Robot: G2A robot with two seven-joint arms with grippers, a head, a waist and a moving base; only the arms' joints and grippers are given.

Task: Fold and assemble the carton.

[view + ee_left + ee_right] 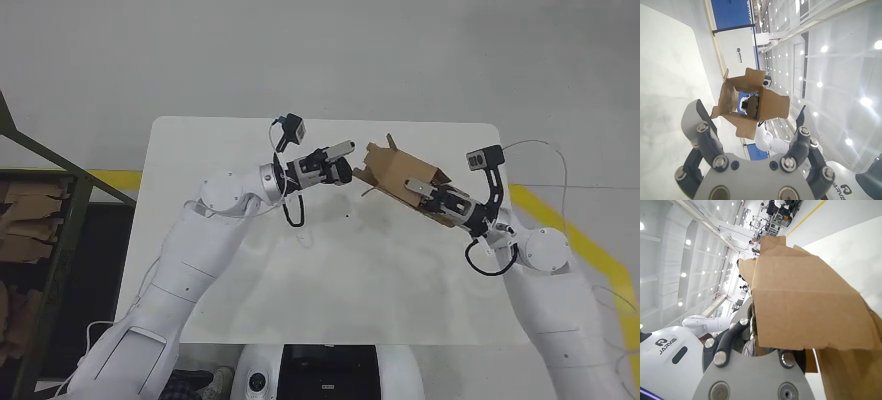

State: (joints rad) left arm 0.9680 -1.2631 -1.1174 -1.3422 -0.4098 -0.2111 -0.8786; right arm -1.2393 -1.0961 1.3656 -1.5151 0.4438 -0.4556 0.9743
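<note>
A brown carton (402, 172) is held up above the white table (250, 290), open tube shape with flaps splayed at both ends. My right gripper (425, 195) is shut on the carton's near-end wall; in the right wrist view the carton (802, 306) covers one finger, the other finger (740, 321) lies along its outer side. My left gripper (348, 157) stands open just left of the carton's far flaps, apart from them. In the left wrist view the carton (753, 100) hangs beyond the spread fingers (702, 113), its open end facing the camera.
A rack with flat cardboard pieces (30, 220) stands off the table's left side. Yellow floor tape (540, 215) runs past the table's right edge. Bare table surface lies below and in front of both arms.
</note>
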